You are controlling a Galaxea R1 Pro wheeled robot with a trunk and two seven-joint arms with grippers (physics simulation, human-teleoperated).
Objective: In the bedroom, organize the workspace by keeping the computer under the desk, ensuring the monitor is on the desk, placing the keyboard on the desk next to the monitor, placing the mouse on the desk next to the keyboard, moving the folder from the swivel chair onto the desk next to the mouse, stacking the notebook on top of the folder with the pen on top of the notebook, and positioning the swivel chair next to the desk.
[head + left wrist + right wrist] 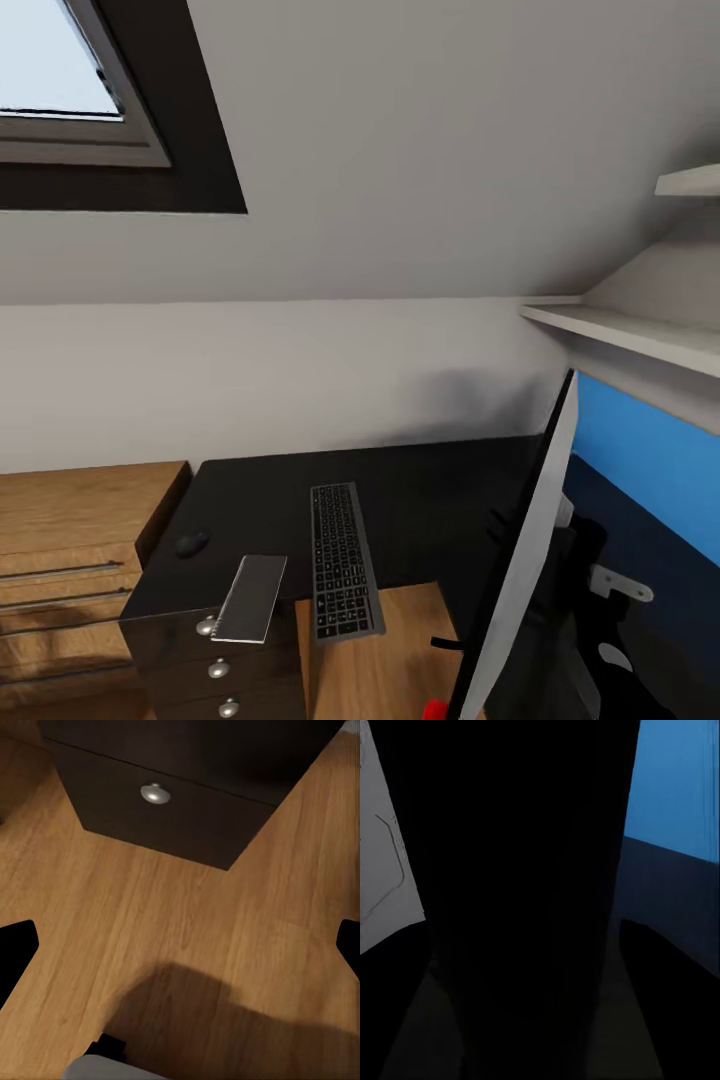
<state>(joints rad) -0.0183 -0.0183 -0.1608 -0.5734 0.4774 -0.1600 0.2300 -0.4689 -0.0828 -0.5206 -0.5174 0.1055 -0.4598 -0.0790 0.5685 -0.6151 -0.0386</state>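
Trouble here starts with the biggest piece. The long glossy black L-shaped worktop [420,500] is crowded at its near edge, so anything you knock can go over onto the wooden floor [187,915].

The wide thin black monitor with its silver edge [532,540] is held up in your right gripper over the worktop's right end, seen almost edge-on and leaning, close in front of the blue wall panel [640,460]. The right wrist view is nearly all dark, with a grey surface on one side and blue on the other. Your right gripper is pinching the monitor, so a blind swing could tip the monitor or scrape it along the wall.

The long slim dark grey keyboard [343,572] lies lengthwise mid-worktop. Its near end seems to stick out past the edge, so a brush from your arm could drop it.

The small wire-bound notebook [251,597] lies just left of the keyboard, above the drawer unit with round silver knobs [218,668]. It too looks to hang over the front, so a nudge could slide it off.

The small rounded black mouse [190,543] lies near the left corner, where it would be easily swept off.

Your left gripper [180,945] hangs low over the floor, fingers spread and empty, near the drawer front. Raising it carelessly could clip that overhanging notebook.
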